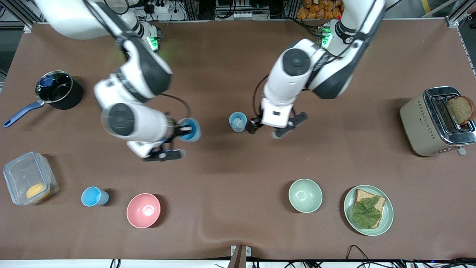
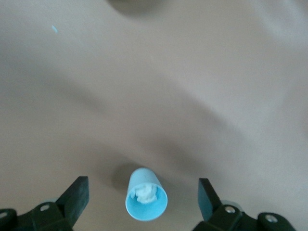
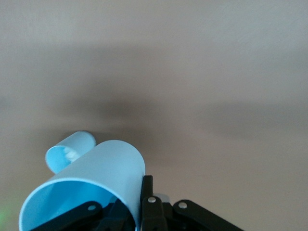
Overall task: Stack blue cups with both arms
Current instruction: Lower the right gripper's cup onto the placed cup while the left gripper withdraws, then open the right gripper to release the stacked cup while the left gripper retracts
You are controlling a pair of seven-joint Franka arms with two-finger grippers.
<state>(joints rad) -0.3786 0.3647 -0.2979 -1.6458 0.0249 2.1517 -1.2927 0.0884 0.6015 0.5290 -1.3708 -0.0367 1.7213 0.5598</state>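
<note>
Worktop (image 1: 238, 44), brown mat, listed from the front camera's edge toward the arm bases.

1. Pink bowl (image 1: 143, 210) and pale green bowl (image 1: 305, 195), both nearest the camera; beside the green one, a green plate (image 1: 386, 214) carrying bread and a lettuce leaf. Not wanted for the job.

2. Blue cup, spare (image 1: 94, 196): stands alone near the pink bowl, toward the right arm's end, beside a clear lidded box (image 1: 29, 176). Untouched.

3. Right claw (image 1: 174, 143): clenched on the rim of a carried blue cup (image 1: 189, 129) (image 3: 91, 187), one finger inside the mouth and one outside, cup tipped off upright, over the middle of the worktop.

4. Blue cup, target (image 1: 237, 121) (image 2: 146, 194): upright, mid-worktop, with something white and crumpled inside (paper, at a guess). The right wrist view shows it just ahead of the carried cup (image 3: 71, 150).

5. Left claw (image 1: 277, 128): released, jaws wide, high above the target cup, which sits between the fingers (image 2: 77, 195) in the left wrist view, untouched.

6. Farther off: saucepan (image 1: 58, 90) toward the right arm's end, toaster (image 1: 435, 121) with a slice toward the left arm's.

Handling note: thin plastic tumblers, surely light, smooth and a little springy. They would skid or tip at a nudge. Best taken at the rim wall or lightly across the body; the tapered base should seat easily, though the stuffing may block a full nest.
</note>
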